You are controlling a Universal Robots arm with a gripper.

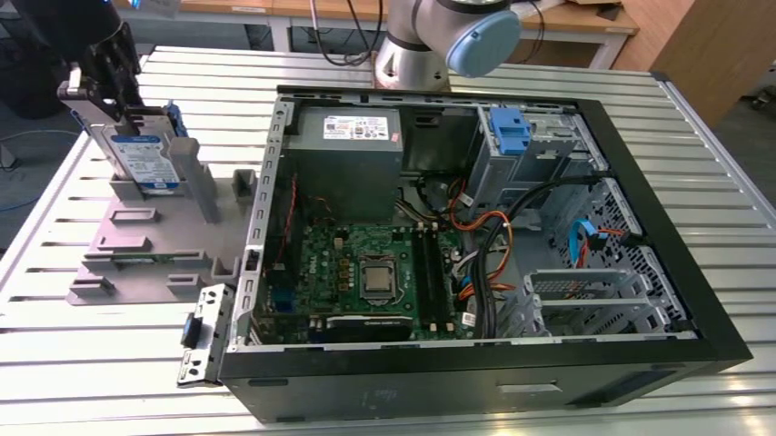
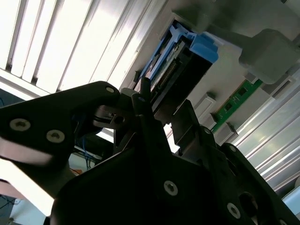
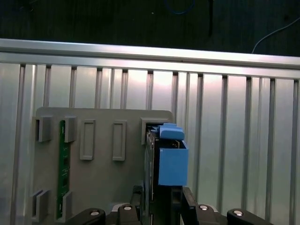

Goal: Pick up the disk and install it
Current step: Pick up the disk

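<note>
Gripper point(image 3: 161, 201) sits over the disk point(image 1: 144, 156) at the exterior view's left; black fingers point(image 3: 188, 202) lie one on each flat face and pinch it, w/ no gap seen in the first wrist view. Disk stands upright on edge in a slot of the grey plastic fixture point(image 1: 145, 245); flat silver-grey metal slab, white-and-blue label on the face, smooth blue plastic bracket round the rim w/ a blocky tab on one end. Fixture is a matte moulded plate w/ rectangular raised pockets; a thin green memory stick point(image 3: 61, 168) stands on edge in another pocket, apart from the disk. All rests on a table point(image 1: 109, 363) of ribbed, shiny aluminium slats. Beside the fixture, on the exterior view's right, lies an open black computer case point(image 1: 485, 377); inside it a green motherboard point(image 1: 363, 272), a boxy grey metal power supply point(image 1: 345, 136) w/ a white sticker, a bare blue plastic latch point(image 1: 512, 132) on the drive cage, and looped orange cables point(image 1: 497, 245). Arm point(image 1: 442, 36) is rounded, grey w/ a pale blue cap.
</note>
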